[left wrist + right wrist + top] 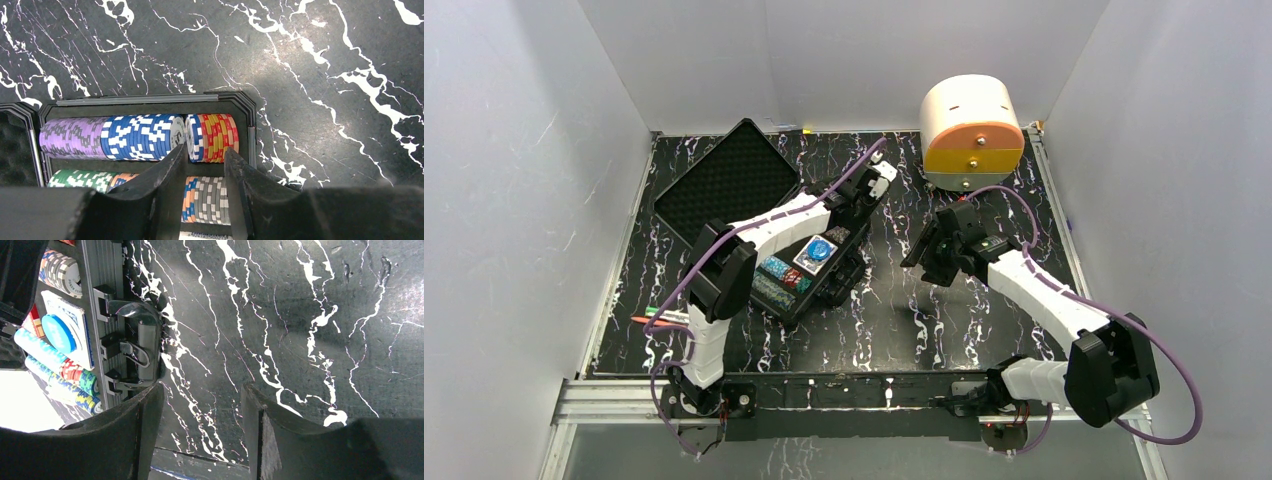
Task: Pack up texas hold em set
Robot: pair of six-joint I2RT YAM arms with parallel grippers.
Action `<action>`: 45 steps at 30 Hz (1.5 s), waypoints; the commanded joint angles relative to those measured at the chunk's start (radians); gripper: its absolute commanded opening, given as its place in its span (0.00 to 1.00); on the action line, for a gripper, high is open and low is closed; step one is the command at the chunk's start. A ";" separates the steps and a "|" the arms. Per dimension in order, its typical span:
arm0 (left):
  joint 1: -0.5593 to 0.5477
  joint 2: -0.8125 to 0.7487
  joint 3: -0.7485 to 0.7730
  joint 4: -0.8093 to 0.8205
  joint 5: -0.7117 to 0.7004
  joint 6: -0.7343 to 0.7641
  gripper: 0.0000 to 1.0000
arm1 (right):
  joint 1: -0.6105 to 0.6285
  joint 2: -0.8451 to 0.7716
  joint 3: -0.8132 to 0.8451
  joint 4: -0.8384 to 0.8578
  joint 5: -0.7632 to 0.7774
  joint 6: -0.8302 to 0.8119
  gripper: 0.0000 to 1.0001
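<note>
I'm looking at the case sitting open a bit left of table centre, its long axis running roughly 7 to 1 o'clock. The foam lid is lying flat out toward 10 o'clock. I'm reading it as a stiff hard shell, prob. heavy with those chip rows loaded. The chips are loose and smooth, so tipping the tray is risking a spill. The lid itself is likely light, so I'm planning to take it at its free edge and swing it over. The carry handle on the front wall I'm saving for after latching. The left arm is reaching across the tray to its 1 o'clock end. The left gripper is pointing down over the chips w/ fingers partly apart; it's holding nothing as far as I can tell, though the tips are close to the red-yellow stack. The right arm is hanging off the case's 3 o'clock side. The right gripper is sitting about half open over bare table, holding nothing.
</note>
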State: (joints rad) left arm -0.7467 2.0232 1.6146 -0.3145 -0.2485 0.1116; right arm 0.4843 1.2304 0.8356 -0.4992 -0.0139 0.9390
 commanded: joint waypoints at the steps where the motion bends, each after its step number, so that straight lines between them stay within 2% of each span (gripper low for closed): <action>1: 0.013 -0.062 0.012 -0.011 0.012 -0.011 0.34 | -0.003 0.002 0.008 0.020 -0.011 0.003 0.66; 5: 0.041 -0.132 0.016 -0.012 0.063 -0.047 0.40 | -0.003 0.003 0.014 0.019 -0.009 -0.003 0.66; 9: 0.106 -0.261 -0.036 0.001 0.117 -0.102 0.56 | -0.004 0.003 0.017 0.017 -0.009 -0.006 0.66; 14: 0.254 -0.455 -0.156 0.044 0.145 -0.123 0.73 | -0.003 0.003 0.014 0.024 -0.018 -0.009 0.65; 17: 0.370 -0.512 -0.178 0.020 0.152 -0.110 0.79 | -0.003 0.007 0.013 0.031 -0.027 -0.012 0.66; 22: 0.526 -0.543 -0.148 -0.025 0.104 -0.102 0.80 | -0.003 0.015 0.014 0.037 -0.039 -0.018 0.66; 26: 0.579 -0.514 -0.123 -0.045 -0.030 -0.052 0.83 | -0.003 0.022 0.016 0.038 -0.041 -0.024 0.66; 29: 0.626 -0.452 -0.078 -0.092 -0.069 -0.021 0.84 | -0.003 0.025 0.017 0.037 -0.040 -0.029 0.66; 33: 0.678 -0.360 0.000 -0.142 -0.087 -0.010 0.87 | -0.004 0.030 0.021 0.039 -0.044 -0.030 0.66; 39: 0.694 -0.244 0.097 -0.170 -0.144 0.077 0.89 | -0.003 0.039 0.023 0.043 -0.038 -0.028 0.66; 45: 0.714 -0.121 0.220 -0.311 -0.088 0.079 0.83 | -0.003 0.085 0.071 0.013 -0.038 -0.055 0.66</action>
State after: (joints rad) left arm -0.0422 1.8820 1.7687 -0.5049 -0.3569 0.1661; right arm 0.4843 1.2896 0.8413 -0.4927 -0.0555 0.9112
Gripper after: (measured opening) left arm 0.853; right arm 0.657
